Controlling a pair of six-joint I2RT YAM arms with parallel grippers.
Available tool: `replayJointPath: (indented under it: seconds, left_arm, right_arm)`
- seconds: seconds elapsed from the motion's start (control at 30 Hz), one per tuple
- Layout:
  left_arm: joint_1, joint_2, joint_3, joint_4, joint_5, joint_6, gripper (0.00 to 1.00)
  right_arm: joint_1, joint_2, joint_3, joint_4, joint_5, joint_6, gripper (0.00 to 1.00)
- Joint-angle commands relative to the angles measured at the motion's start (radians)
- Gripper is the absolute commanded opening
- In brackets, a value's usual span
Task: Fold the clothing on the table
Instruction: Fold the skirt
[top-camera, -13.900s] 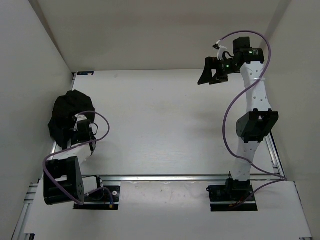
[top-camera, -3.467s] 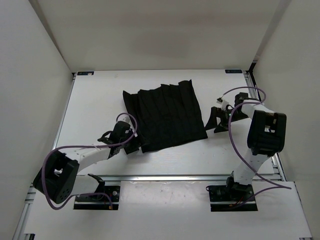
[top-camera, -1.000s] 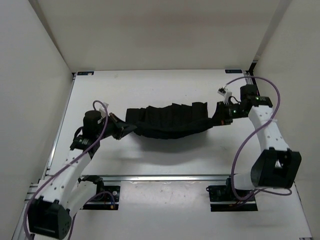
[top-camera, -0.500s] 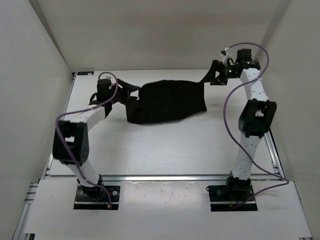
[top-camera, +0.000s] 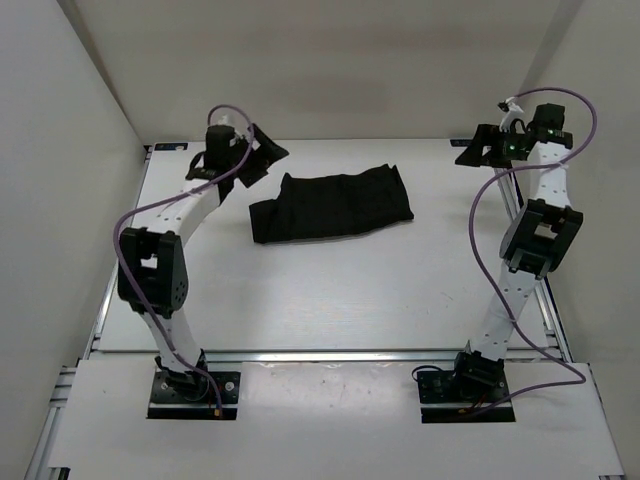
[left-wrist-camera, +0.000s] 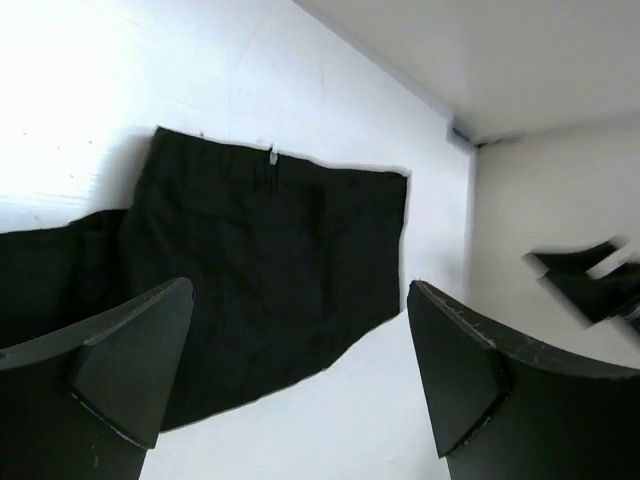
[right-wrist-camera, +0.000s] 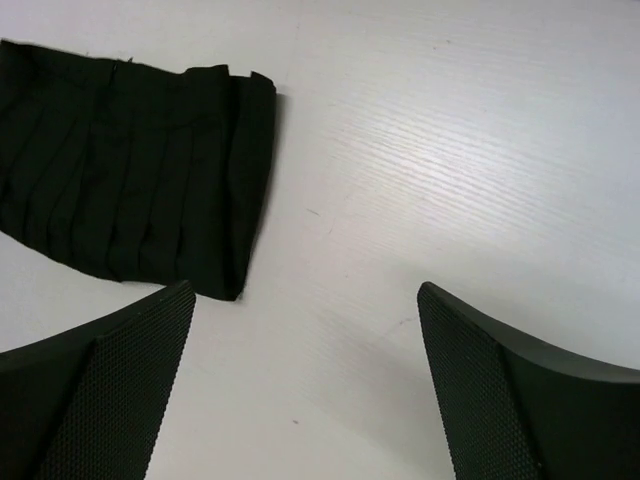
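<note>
My left pincer (top-camera: 266, 160) and right pincer (top-camera: 470, 153) both gape wide, gripping nothing, near the far corners. Between them the wrinkly black fabric garment (top-camera: 335, 203) lies flat on the white wood-grain tabletop (top-camera: 330, 295). Broad white surface runs from its near hem to the metal rail (top-camera: 330, 353).

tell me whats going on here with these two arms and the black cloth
The job is folding the clothing, a black garment. It lies on the table, looking folded into a band toward the far side. The left gripper and right gripper are both open, raised beyond either end of it, holding nothing.
</note>
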Motion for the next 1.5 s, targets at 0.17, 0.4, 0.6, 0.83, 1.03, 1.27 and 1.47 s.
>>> replayJointPath:
  seconds: [0.17, 0.4, 0.6, 0.83, 1.03, 1.27, 1.47]
  left_arm:
    - [-0.09, 0.324, 0.529, -0.57, -0.085, 0.404, 0.94]
    - [-0.066, 0.378, 0.544, -0.544, -0.1, 0.403, 0.91]
    - [-0.064, 0.415, 0.566, -0.513, -0.133, 0.407, 0.92]
    - [-0.072, 0.524, 0.739, -0.544, -0.165, 0.443, 0.92]
    - [-0.081, 0.594, 0.822, -0.569, -0.15, 0.455, 0.88]
    - [-0.081, 0.668, 0.919, -0.642, -0.142, 0.466, 0.74]
    - [-0.089, 0.671, 0.9, -0.639, -0.125, 0.473, 0.56]
  right_arm:
    - [0.156, 0.08, 0.076, -0.005, -0.143, -0.12, 0.93]
    - [0.241, 0.185, 0.139, 0.221, -0.068, -0.007, 0.75]
    - [0.315, 0.263, 0.204, 0.251, -0.024, 0.013, 0.93]
    - [0.35, 0.326, 0.256, 0.27, 0.052, 0.012, 0.99]
    - [0.361, 0.364, 0.276, 0.282, 0.07, 0.045, 1.0]
    - [0.358, 0.406, 0.337, 0.273, 0.06, 0.111, 0.99]
    - [0.362, 0.426, 0.342, 0.251, 0.059, 0.119, 0.98]
